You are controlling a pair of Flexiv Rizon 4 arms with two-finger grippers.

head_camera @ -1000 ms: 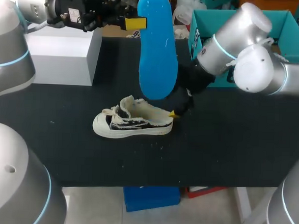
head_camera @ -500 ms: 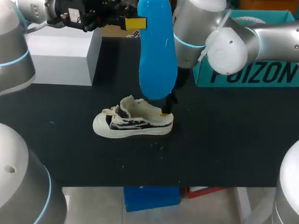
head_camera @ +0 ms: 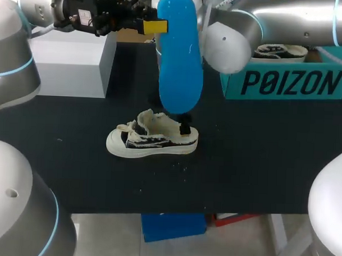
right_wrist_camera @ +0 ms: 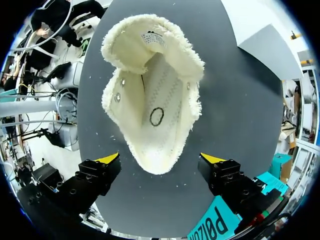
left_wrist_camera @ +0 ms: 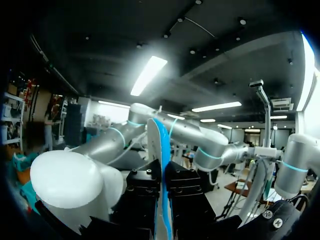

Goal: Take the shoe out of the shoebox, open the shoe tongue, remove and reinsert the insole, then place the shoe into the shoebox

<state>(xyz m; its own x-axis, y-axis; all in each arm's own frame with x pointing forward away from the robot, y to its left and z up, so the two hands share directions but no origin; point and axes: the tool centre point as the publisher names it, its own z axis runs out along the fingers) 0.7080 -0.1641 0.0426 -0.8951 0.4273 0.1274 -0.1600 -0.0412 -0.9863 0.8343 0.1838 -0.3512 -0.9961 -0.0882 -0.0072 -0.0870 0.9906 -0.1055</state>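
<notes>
A white low-top shoe [head_camera: 152, 136] lies on its sole on the black table, toe to the left. Above it hangs a blue insole [head_camera: 182, 61], upright, with my left gripper [head_camera: 154, 26] shut on its upper edge. In the left wrist view the insole [left_wrist_camera: 163, 165] shows edge-on between the black fingers. My right gripper [right_wrist_camera: 160, 160] stands open just above the shoe's heel, looking down into the shoe [right_wrist_camera: 152, 100]; its yellow tips stand to either side of the heel without touching. In the head view only one dark finger [head_camera: 185, 128] shows below the insole.
A teal shoebox [head_camera: 290, 83] stands at the back right with another shoe [head_camera: 280, 51] inside. A white box [head_camera: 72, 63] sits at the back left. My right arm [head_camera: 259, 24] stretches across the back of the table.
My right arm has swung left and back, bringing its open gripper from beside the heel to above it and uncovering the shoebox front. Left gripper, insole and shoe have stayed put.
</notes>
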